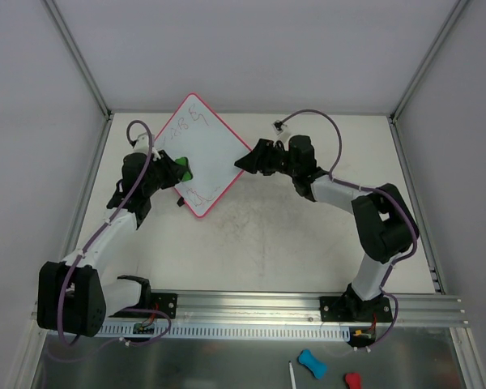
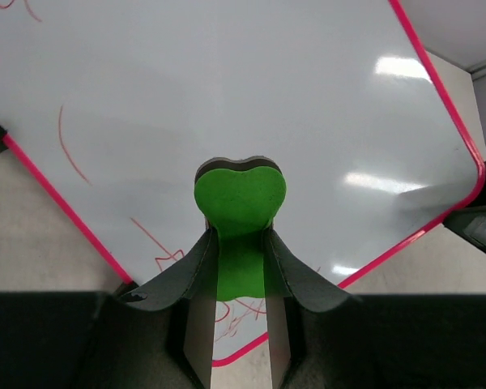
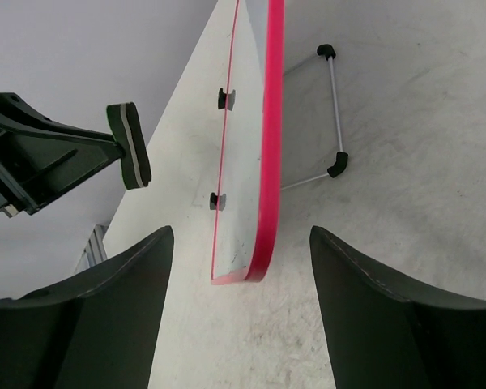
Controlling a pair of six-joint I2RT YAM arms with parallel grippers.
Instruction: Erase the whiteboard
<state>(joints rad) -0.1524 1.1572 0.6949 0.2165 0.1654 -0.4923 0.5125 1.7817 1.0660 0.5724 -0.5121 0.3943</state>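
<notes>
- The left pincer (image 2: 240,247) is clamped tight on a green heart-shaped eraser (image 2: 240,198). Its two jaws pinch the narrow lower part, and the rounded lobes stick out ahead of them.
- The eraser sits over the left part of the whiteboard (image 1: 204,154). In the right wrist view a gap shows between its dark-backed edge and the board's face.
- The right pincer (image 3: 241,235) stands wide open and holds nothing. Its jaws are on either side of the board's right corner, and neither one touches the pink-red rim.
- From above, that pincer points left at the corner, while the left pincer (image 1: 175,171) reaches in from the opposite side.
- The whiteboard lies turned like a diamond on the far left part of the desk (image 1: 300,235), one corner close to the back wall.
- Thin red scribbles (image 1: 184,123) mark the board's far corner, and more run near its near corner. The middle is plain white.
- A thin wire bracket (image 3: 334,105) with black ends is on the desk side of the board, just beside its rim.
- In front of the arms' rail lie a blue bone-shaped piece (image 1: 312,363), a small red piece (image 1: 352,379) and a white stick (image 1: 292,376).
</notes>
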